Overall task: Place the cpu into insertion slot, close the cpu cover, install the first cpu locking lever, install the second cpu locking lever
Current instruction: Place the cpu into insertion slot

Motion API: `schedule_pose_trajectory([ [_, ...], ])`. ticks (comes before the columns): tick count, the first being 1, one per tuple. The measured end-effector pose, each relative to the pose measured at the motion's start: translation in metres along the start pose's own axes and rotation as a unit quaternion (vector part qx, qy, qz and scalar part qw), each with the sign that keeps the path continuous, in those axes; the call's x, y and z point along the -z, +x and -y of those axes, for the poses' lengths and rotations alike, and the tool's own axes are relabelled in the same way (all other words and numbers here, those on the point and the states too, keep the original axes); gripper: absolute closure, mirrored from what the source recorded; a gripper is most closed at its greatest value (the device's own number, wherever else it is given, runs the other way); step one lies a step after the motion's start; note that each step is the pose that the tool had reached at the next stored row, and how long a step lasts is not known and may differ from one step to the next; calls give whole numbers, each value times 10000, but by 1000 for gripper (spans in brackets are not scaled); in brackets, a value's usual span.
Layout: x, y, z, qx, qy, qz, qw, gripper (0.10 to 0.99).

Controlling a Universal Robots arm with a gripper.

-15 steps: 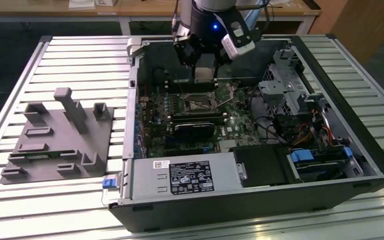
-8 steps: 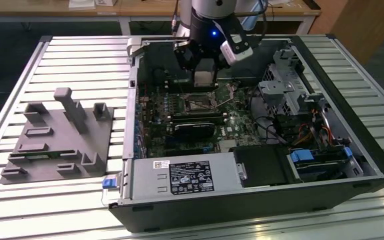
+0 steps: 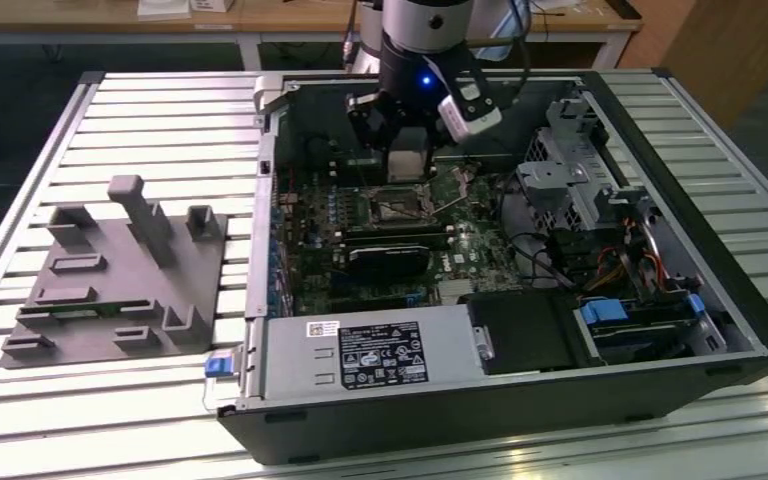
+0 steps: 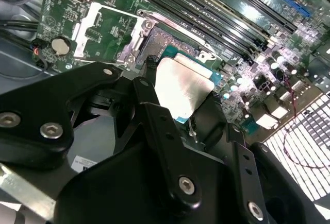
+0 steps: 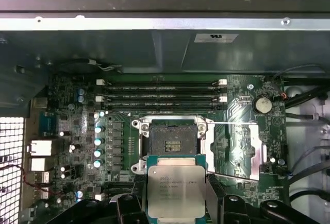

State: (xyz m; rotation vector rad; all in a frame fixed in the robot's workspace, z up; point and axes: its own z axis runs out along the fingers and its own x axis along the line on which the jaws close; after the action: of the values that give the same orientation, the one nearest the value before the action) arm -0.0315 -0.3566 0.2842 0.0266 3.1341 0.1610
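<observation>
CPU (image 5: 172, 190) gripped flat between my clenched jaws, hanging just above and short of the open insertion slot (image 5: 171, 142) ahead of them; I should keep it level, square its edges, lower straight down.

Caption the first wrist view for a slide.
Pincer holds the cpu near the empty insertion slot.

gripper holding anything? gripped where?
Yes: the gripper pinches the cpu by two opposite side edges, metal top exposed, not yet in the slot.
</observation>
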Motion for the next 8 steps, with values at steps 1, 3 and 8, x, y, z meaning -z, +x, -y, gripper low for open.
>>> schedule_pose_trajectory([
  [1, -14, 0, 2, 0, 1, -1, 10000, 545],
  [3, -46, 1, 5, 2, 1, -1, 10000, 545],
  [8, -126, 2, 13, 4, 0, -1, 10000, 545],
])
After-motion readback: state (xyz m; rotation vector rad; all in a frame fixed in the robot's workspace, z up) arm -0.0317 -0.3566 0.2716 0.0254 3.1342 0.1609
